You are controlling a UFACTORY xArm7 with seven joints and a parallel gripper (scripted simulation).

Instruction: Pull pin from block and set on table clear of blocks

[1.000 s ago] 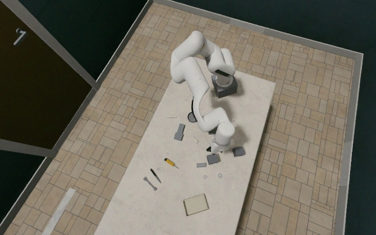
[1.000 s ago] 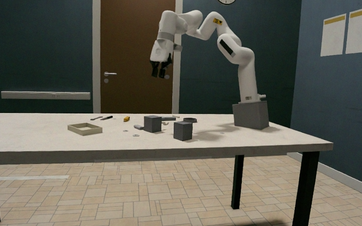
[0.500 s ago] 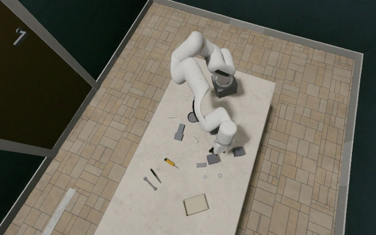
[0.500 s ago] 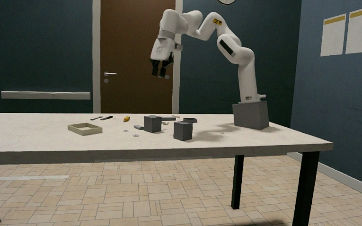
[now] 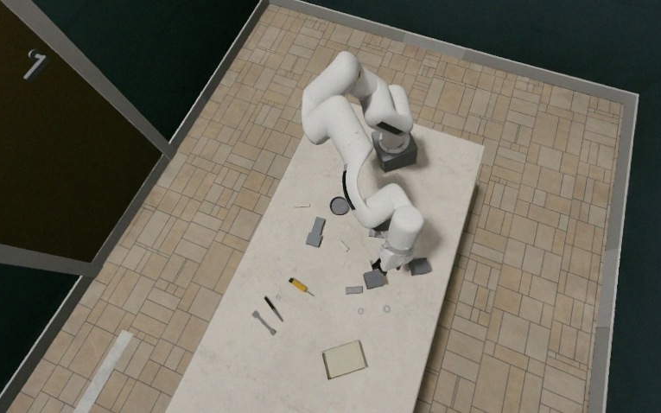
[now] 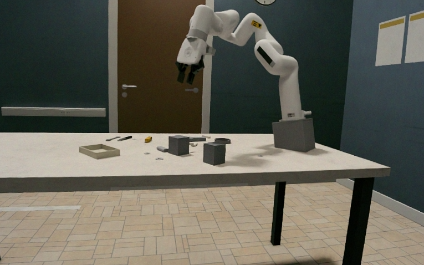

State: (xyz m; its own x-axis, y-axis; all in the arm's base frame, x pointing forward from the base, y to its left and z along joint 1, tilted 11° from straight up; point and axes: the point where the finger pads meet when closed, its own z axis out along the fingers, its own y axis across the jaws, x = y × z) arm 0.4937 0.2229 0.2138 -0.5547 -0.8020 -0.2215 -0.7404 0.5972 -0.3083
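Two dark grey blocks stand on the table, one at the left (image 6: pixel 178 144) (image 5: pixel 374 279) and one at the right (image 6: pixel 214 153) (image 5: pixel 419 266). A short grey pin-like piece (image 6: pixel 162 148) (image 5: pixel 353 289) lies low against the left block's left side. I cannot tell whether it sits in a hole. No pin shows on either block's top. My gripper (image 6: pixel 185 72) (image 5: pixel 378 266) hangs high above the table, over the left block in the overhead view. Its fingers stand partly apart with nothing between them.
On the table are a shallow cream tray (image 6: pixel 98 151), a yellow-handled tool (image 6: pixel 148 139), a black marker (image 6: pixel 124 138), a wrench (image 6: pixel 112 138), a flat grey bar (image 5: pixel 315 231), a round dark dish (image 6: pixel 222 141), small washers (image 6: pixel 158 158) and thin white sticks (image 5: pixel 344 244). The robot base (image 6: pixel 293 134) stands at the right.
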